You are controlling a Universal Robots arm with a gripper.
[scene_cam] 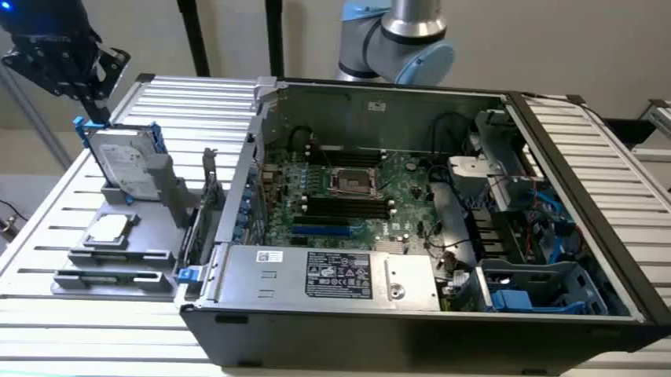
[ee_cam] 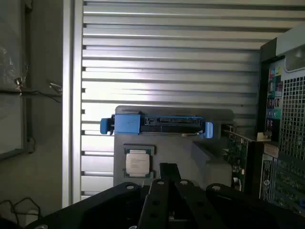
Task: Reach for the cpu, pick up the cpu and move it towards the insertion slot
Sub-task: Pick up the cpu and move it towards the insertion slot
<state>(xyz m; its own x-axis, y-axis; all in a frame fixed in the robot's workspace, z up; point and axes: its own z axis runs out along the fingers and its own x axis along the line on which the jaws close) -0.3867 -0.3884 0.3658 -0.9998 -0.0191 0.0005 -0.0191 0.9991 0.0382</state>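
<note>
Gripper [scene_cam: 89, 94], black and angular, hangs at the exterior view's far left, just above the top edge of the drive [scene_cam: 124, 165]. Claw state: shut. Cpu [scene_cam: 108, 229] lies flat in a square recess of a matte grey holder [scene_cam: 115, 255] at the exterior view's left, nearer than the drive and well below the gripper, apart from it. It is a small square chip with a dull silver top and a pale rim. In the wrist view the cpu [ee_cam: 138, 163] shows a light face with faint print. It sits just beside the drive, which is seen edge-on there as a long dark strip with blue plastic ends. The drive stands upright on its edge in the holder, a silver metal slab with blue rails. The holder rests on a table [scene_cam: 63, 314] of ribbed aluminium slats with bright, straight grooves. To the exterior view's right of the holder stands an open black case [scene_cam: 419, 338]. Inside it a green board [scene_cam: 404, 177] carries the slot [scene_cam: 351, 182], a square shiny metal frame around a dark centre, well apart from the cpu. Long, narrow black memory slots [scene_cam: 341, 206] lie just nearer than the slot. A silver sheet-metal box [scene_cam: 325, 275] with a printed label fills the case's near left corner. The arm [scene_cam: 404, 31], with rounded silver and pale blue joints, rises behind the case's far wall.
</note>
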